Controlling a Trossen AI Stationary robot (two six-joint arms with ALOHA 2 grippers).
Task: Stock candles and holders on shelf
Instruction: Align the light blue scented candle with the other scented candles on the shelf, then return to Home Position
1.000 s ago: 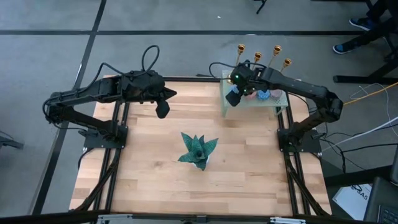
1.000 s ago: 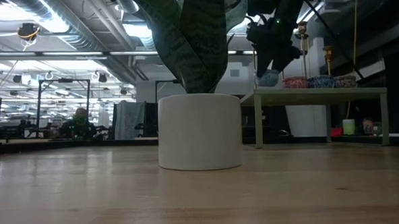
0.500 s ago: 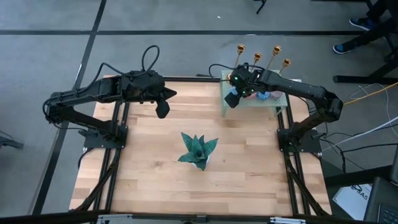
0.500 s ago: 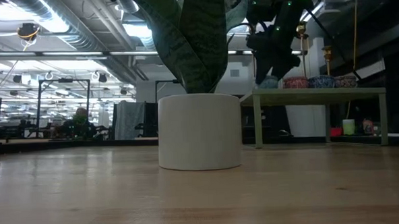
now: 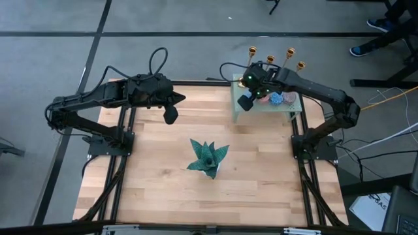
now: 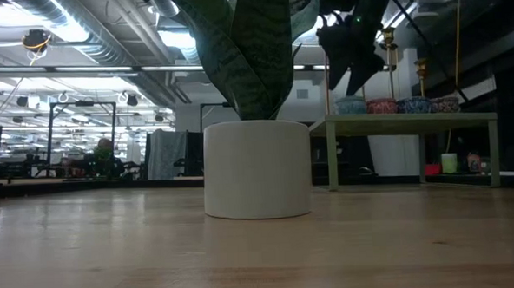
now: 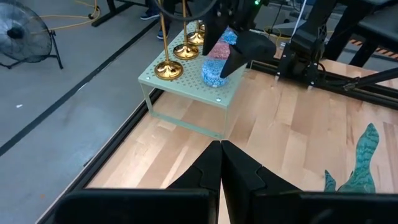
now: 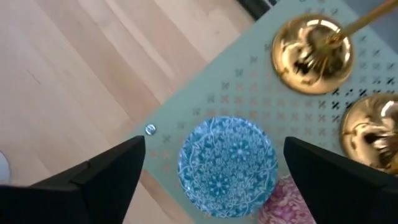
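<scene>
The right gripper, fingers spread wide and empty, hangs directly over a blue candle on the shelf, though the high view hides that candle beneath it.

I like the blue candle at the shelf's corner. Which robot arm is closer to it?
The right. Its gripper hangs just above the blue candle, fingers spread either side. The left gripper waits across the table, far off.

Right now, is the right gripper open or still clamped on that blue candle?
Open. The right gripper has its fingers spread wide on either side of the blue candle, which lies flat on the shelf, untouched.
</scene>
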